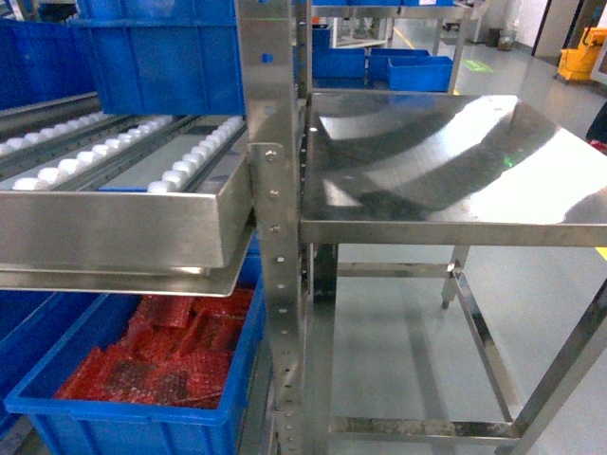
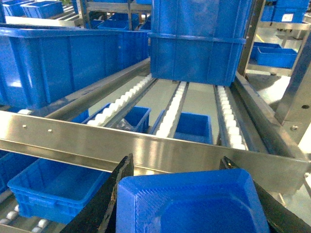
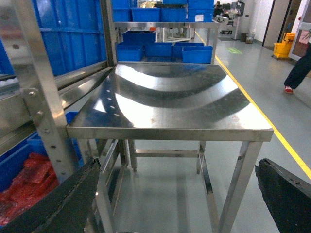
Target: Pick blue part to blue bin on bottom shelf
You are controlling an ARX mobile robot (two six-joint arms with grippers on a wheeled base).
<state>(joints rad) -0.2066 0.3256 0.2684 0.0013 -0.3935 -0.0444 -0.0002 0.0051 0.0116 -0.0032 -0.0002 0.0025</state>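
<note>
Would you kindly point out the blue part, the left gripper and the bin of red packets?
blue part (image 2: 194, 206): left wrist view, its flat top face.
left gripper (image 2: 192, 194): left wrist view, midway between its black fingers.
bin of red packets (image 1: 242, 365): head view, its right rim.

left gripper (image 2: 187, 204): 2 black flat fingers, angular edges, lower frame
right gripper (image 3: 182, 194): 2 black fingers, rough matte texture, lower corners
</note>
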